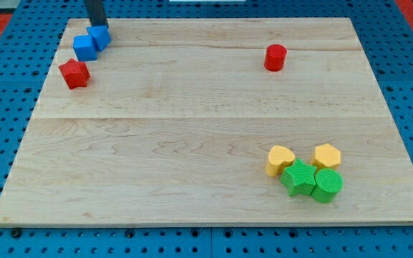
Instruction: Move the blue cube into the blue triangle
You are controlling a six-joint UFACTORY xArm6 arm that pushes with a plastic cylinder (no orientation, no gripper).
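Observation:
Two blue blocks touch each other at the view's top left. The upper one (100, 36) looks like the blue triangle. The lower left one (84, 47) looks like the blue cube, though its shape is hard to make out. My tip (98, 25) comes down from the view's top edge and rests against the top side of the upper blue block.
A red star-like block (74, 73) lies just below the blue pair. A red cylinder (274, 57) stands at the top right. At the bottom right cluster a yellow heart (280, 159), a yellow hexagon (326, 155), a green star (299, 178) and a green cylinder (328, 185). The wooden board (192, 143) lies on blue pegboard.

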